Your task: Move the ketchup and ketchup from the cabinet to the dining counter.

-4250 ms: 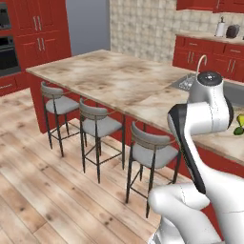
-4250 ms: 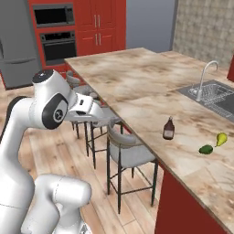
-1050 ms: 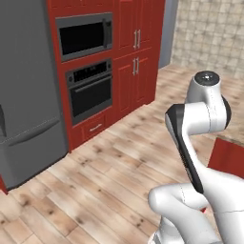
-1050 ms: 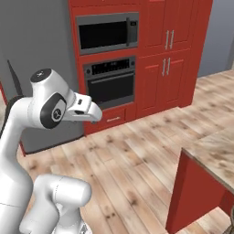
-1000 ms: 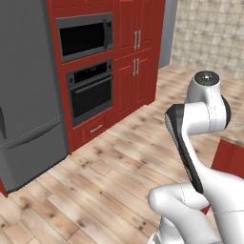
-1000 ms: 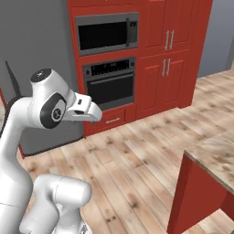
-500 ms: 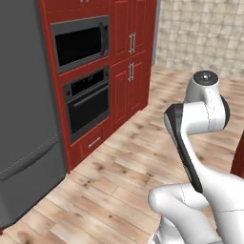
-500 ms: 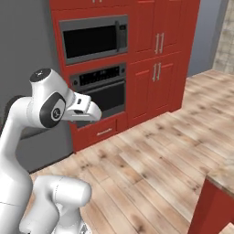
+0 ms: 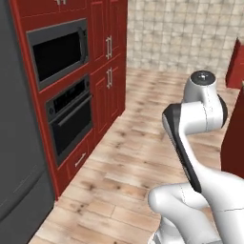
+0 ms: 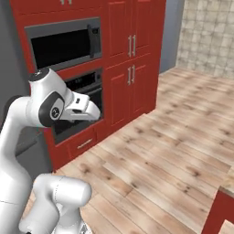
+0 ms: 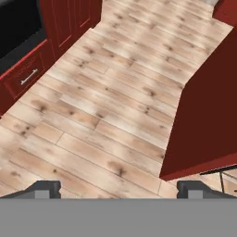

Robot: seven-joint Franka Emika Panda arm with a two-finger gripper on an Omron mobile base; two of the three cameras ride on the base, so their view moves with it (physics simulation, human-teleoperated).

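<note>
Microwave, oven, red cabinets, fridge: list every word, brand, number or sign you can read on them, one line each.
None: no readable text in any view.
Microwave: dark door, no legible brand or numbers.
Wall oven: no legible markings.
Red cabinet doors: plain panels, bar handles.
Fridge: plain grey.

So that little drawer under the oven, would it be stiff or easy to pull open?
The drawer looks rigid, so it would likely slide straight out rather than flex. Its slim bar handle looks like smooth metal, so a pinch on it might slip.
</note>
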